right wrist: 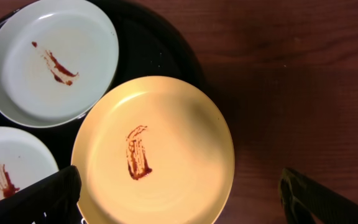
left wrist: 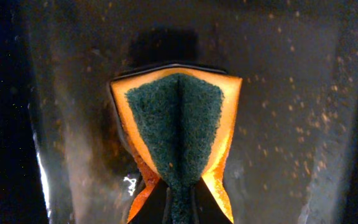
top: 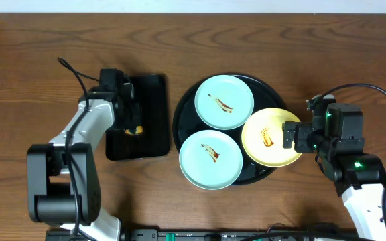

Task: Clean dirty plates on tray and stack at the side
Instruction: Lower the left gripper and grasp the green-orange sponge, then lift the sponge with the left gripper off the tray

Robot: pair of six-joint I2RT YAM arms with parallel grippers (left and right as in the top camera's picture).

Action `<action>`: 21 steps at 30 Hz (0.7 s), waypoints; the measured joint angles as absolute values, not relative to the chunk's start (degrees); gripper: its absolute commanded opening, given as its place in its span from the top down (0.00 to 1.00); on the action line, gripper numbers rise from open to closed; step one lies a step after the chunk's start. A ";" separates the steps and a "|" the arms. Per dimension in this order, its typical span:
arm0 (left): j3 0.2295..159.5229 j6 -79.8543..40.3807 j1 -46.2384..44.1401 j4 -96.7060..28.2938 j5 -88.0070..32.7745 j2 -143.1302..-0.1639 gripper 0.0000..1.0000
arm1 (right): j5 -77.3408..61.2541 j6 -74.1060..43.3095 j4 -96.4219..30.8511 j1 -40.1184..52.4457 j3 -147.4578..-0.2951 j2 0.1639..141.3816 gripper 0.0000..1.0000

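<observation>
Three dirty plates with brown smears lie on the round black tray (top: 177, 115): a mint one (top: 224, 101) at the back, a mint one (top: 210, 159) at the front, and a yellow one (top: 268, 137) overhanging the right rim. My left gripper (top: 134, 129) is down in the rectangular tray, shut on an orange sponge (left wrist: 176, 124) with a dark green scouring face, folded between the jaws (left wrist: 179, 205). My right gripper (right wrist: 182, 202) stands open over the yellow plate (right wrist: 160, 149), one finger (right wrist: 55, 193) over the tray and the other over bare wood.
A smaller rectangular black tray (top: 151, 100) lies left of the round one, wet inside. Brown wooden table (top: 32, 67) surrounds both trays. Black cables run from each arm.
</observation>
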State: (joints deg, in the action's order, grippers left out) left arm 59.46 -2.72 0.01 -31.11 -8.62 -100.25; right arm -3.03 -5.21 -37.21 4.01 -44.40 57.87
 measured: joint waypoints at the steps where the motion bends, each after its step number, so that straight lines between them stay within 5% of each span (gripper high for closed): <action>1: 59.46 -2.72 0.01 -31.53 -8.62 -99.50 0.93 | -3.03 -5.21 -37.21 4.01 -44.40 57.87 0.01; 21: 59.46 -2.72 0.01 -35.99 -10.28 -87.74 0.93 | -3.05 -5.28 -35.51 4.01 -44.42 58.26 0.05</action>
State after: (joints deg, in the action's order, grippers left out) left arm 59.46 -2.72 0.01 -35.99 -10.28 -87.74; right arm -3.05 -5.28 -35.51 4.01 -44.42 58.26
